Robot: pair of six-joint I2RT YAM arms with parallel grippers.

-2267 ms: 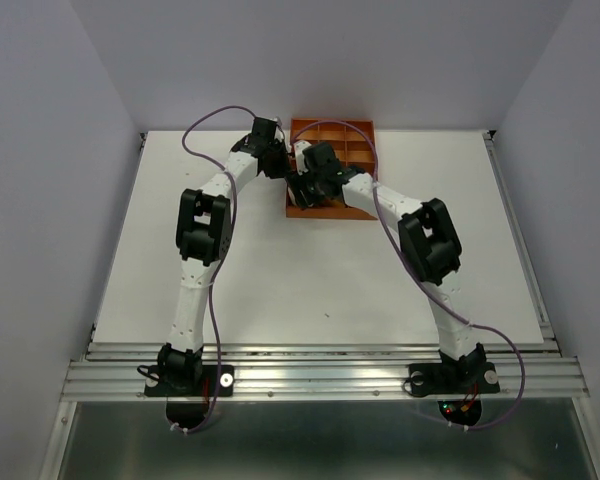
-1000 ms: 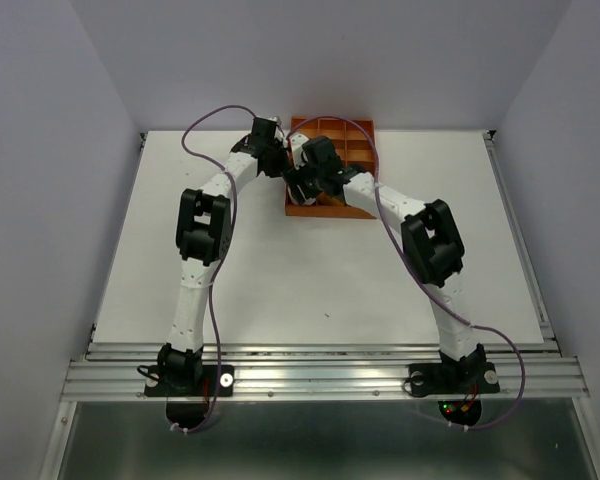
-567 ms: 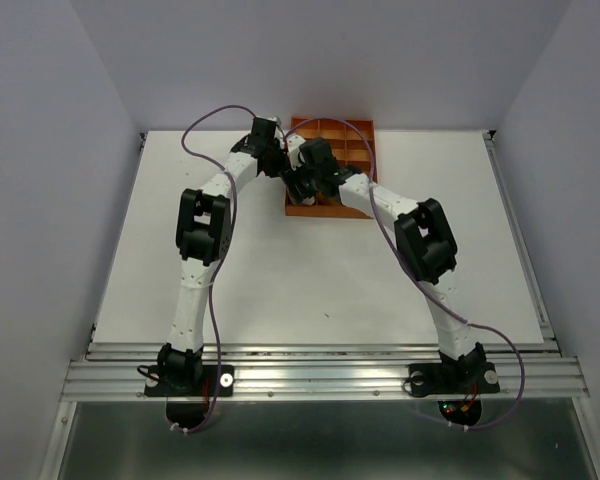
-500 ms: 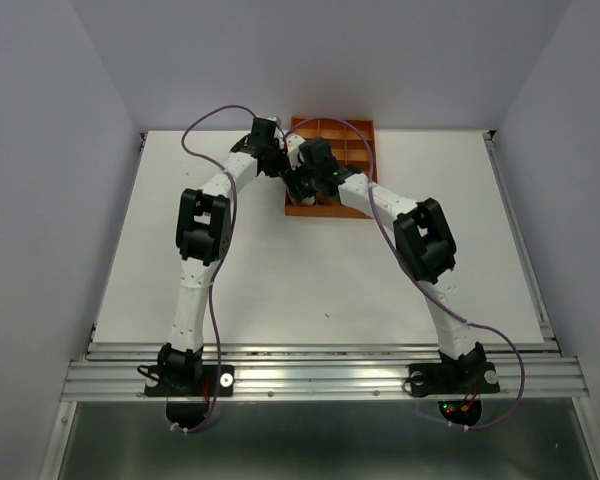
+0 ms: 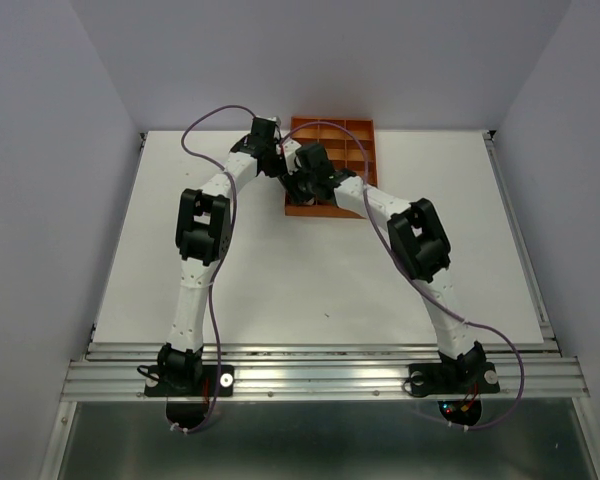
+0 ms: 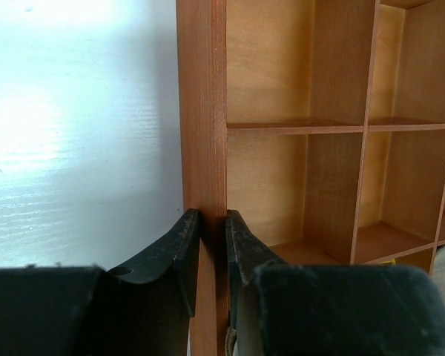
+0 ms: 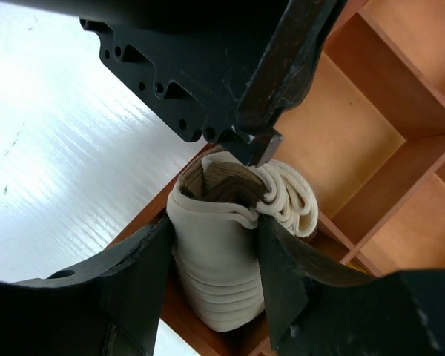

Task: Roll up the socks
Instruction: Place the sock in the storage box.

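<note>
My right gripper (image 7: 216, 222) presses both flanks of the rolled sock (image 7: 208, 297), which stands on end in the tray's 7 o'clock corner cell. I judge the sock light, soft and springy. It would likely unwind if I pinched one layer, so I squeeze across the whole bundle. At 12 o'clock from it, my left gripper (image 6: 208, 222) is clamped on the tray (image 6: 202, 111) wall. I count one sock roll and one tray, and I see no other socks for certain.

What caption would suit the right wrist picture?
Right gripper pinches a rolled cream-and-brown sock at the edge of the orange tray.
</note>
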